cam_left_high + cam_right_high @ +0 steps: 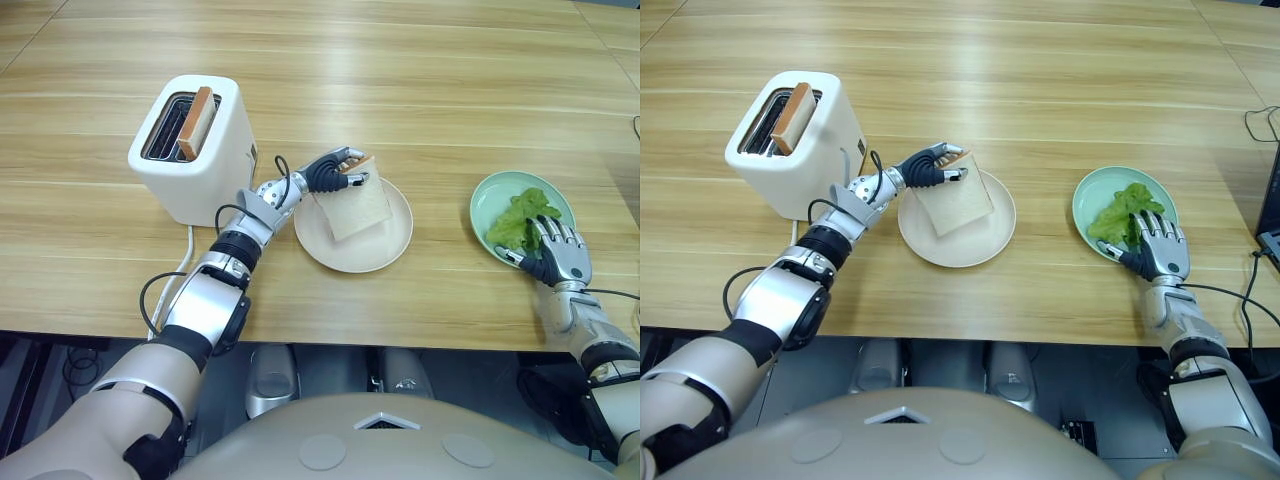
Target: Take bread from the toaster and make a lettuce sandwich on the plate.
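A white toaster [200,150] stands at the left with one slice of bread [197,122] sticking up from a slot. My left hand [335,170] is shut on a second bread slice [355,207], which leans tilted onto the cream plate [385,250] in the middle. At the right a green plate [490,200] carries a lettuce leaf [520,222]. My right hand [560,250] rests on the near edge of that plate, fingers spread over the lettuce, not closed around it.
The toaster's white cord [180,262] runs from its base off the table's front edge, beside my left forearm. Bare wooden tabletop [400,80] stretches behind the plates and between them.
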Controlling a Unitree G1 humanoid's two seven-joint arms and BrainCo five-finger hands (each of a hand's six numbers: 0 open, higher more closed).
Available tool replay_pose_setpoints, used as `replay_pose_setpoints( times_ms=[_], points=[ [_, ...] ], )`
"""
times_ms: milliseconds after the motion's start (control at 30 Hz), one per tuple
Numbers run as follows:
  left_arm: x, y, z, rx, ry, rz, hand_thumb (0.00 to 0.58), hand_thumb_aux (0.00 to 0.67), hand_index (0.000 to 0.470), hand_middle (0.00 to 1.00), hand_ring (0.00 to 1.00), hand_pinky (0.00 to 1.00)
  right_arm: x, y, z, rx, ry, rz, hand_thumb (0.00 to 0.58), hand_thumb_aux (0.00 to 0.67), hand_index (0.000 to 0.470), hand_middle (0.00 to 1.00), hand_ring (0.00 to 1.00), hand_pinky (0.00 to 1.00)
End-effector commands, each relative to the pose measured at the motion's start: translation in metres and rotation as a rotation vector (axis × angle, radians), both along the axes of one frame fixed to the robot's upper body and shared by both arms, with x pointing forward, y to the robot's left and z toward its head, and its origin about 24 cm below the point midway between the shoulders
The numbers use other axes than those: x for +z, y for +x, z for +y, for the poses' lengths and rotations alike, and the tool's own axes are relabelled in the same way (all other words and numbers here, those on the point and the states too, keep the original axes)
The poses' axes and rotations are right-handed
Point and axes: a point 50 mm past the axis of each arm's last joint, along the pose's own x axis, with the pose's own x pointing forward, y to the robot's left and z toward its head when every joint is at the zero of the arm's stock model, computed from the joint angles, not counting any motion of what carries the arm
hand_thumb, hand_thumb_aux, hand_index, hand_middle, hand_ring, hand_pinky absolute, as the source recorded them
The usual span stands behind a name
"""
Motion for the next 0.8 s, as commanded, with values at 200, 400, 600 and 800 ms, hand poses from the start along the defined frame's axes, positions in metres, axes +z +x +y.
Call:
replay_pose_setpoints(
  times_ms=[200,400,600,800],
  points=[
    [-0.007,-0.003,-0.008,-0.114,0.193,0.004,0.58,0.67,0.46,1.0,1.0,1.0,-0.004,-0.005,0.0,0.006,-0.003,0.018,0.493,0.41,0.281,0.0,0.0,0.0],
    [-0.013,-0.003,-0.011,-0.128,0.275,0.001,0.58,0.67,0.46,1.0,1.0,1.0,0.007,-0.001,-0.001,0.021,-0.019,-0.078,0.571,0.589,0.404,0.0,0.0,0.0],
    [-0.015,-0.002,-0.014,-0.126,0.315,-0.004,0.545,0.504,0.346,1.0,1.0,1.0,0.016,0.003,0.001,0.045,-0.038,-0.167,0.58,0.67,0.46,0.0,0.0,0.0],
    [-0.015,0.002,-0.013,-0.074,0.381,-0.08,0.0,0.0,0.0,1.0,1.0,1.0,0.024,0.005,0.004,0.065,-0.042,-0.243,0.58,0.67,0.46,0.0,0.0,0.0]
  ],
)
